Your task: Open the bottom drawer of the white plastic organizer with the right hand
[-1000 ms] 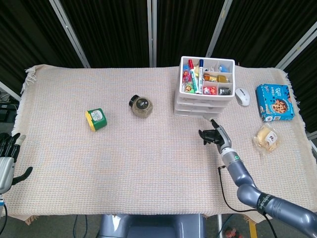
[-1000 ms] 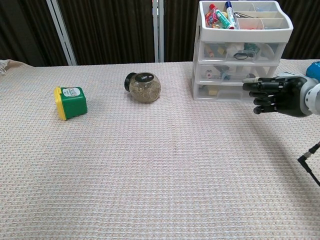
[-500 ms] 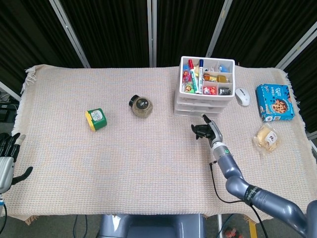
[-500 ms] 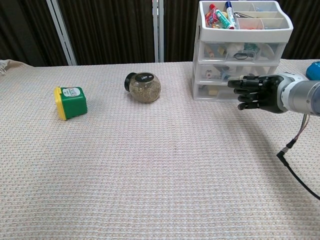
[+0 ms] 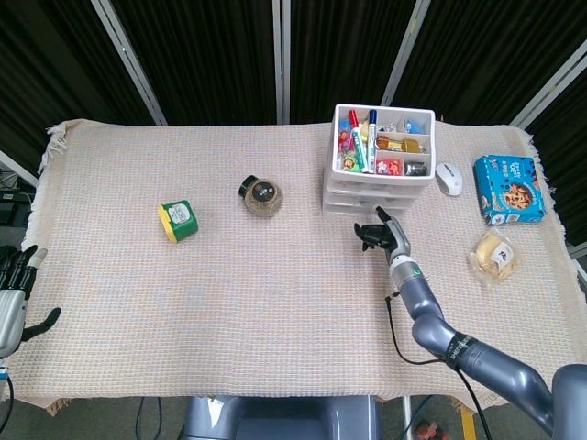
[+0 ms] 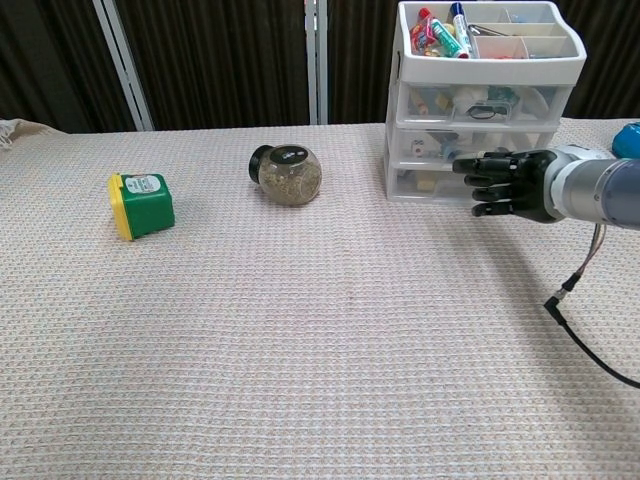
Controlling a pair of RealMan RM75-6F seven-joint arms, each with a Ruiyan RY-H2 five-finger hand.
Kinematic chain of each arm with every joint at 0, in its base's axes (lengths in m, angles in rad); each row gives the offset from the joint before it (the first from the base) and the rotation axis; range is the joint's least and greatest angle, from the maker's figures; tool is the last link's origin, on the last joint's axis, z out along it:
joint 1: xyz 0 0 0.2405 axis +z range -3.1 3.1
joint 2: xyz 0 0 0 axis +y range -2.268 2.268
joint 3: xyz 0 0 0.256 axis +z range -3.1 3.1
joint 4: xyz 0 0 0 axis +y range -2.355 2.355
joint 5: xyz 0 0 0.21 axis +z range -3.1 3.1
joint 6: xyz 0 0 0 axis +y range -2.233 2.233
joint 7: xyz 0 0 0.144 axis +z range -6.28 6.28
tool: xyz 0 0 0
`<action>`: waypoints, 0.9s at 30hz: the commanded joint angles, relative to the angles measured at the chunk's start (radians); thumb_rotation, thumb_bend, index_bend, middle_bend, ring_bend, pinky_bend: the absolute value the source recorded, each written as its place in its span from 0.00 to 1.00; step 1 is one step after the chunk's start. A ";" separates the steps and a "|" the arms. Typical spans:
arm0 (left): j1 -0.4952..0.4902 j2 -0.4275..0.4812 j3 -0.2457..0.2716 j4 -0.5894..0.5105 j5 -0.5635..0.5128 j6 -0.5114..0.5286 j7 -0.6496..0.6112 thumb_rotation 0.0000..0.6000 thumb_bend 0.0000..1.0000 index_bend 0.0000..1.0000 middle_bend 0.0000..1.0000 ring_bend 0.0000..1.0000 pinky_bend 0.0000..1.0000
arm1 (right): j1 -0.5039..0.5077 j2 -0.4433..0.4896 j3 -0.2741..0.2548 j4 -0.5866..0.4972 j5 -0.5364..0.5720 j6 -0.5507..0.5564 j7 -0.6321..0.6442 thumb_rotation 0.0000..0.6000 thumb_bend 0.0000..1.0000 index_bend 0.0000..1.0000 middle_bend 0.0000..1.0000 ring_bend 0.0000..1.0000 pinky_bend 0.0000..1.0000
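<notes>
Your right hand (image 6: 510, 184), fingers loosely apart and holding nothing, hangs just before the organizer (image 6: 487, 105) near the table's back edge; its bottom drawer (image 6: 432, 181) probably slides light, so hook the front lip.

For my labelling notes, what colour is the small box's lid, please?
Yellow lid on the small green box, clearest in chest view.

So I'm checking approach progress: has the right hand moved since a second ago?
Yes. The right hand has shifted left, closer to the white organizer.
</notes>
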 commanded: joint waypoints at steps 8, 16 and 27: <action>0.001 -0.006 -0.002 0.004 0.000 0.006 0.008 1.00 0.28 0.00 0.00 0.00 0.00 | 0.009 -0.049 0.045 0.036 -0.019 -0.005 0.021 1.00 0.38 0.22 0.89 0.89 0.71; 0.002 -0.007 -0.002 0.006 -0.001 0.007 0.005 1.00 0.28 0.00 0.00 0.00 0.00 | 0.027 -0.100 0.086 0.090 -0.022 -0.023 0.049 1.00 0.38 0.28 0.89 0.89 0.71; 0.004 -0.008 -0.001 0.011 0.003 0.011 0.000 1.00 0.28 0.00 0.00 0.00 0.00 | 0.000 -0.108 0.101 0.067 -0.062 -0.040 0.058 1.00 0.38 0.33 0.89 0.89 0.70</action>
